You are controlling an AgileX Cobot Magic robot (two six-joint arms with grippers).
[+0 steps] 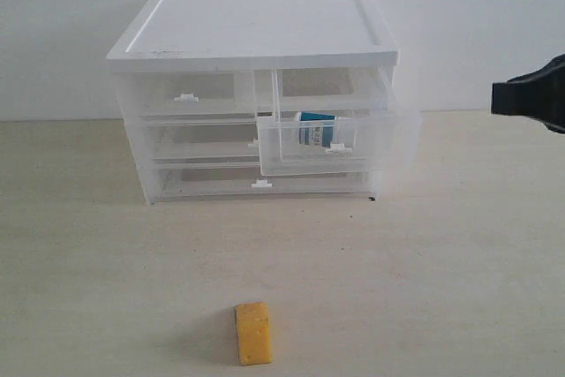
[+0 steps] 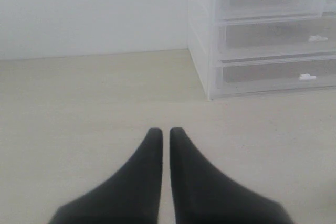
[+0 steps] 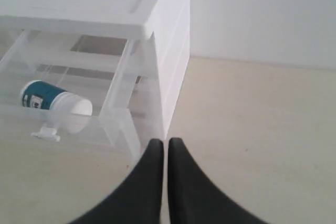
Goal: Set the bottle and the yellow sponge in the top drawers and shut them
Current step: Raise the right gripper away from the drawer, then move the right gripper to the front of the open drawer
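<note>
The white cabinet (image 1: 256, 33) stands at the back of the table. Its top right drawer (image 1: 331, 143) is pulled out, and the bottle (image 1: 315, 129) (image 3: 52, 101) lies on its side inside. The top left drawer (image 1: 185, 94) is pushed in. On the table well in front of the cabinet lies the yellow sponge (image 1: 253, 332), alone. My right gripper (image 3: 165, 141) is shut and empty, held up beside the open drawer's outer corner; part of it shows at the right edge (image 1: 534, 94). My left gripper (image 2: 161, 129) is shut and empty over bare table, left of the cabinet (image 2: 262, 35).
Two full-width drawers (image 1: 260, 184) below the top pair are pushed in. A pale wall runs behind the cabinet. The light wooden table (image 1: 441, 271) spreads wide around the sponge.
</note>
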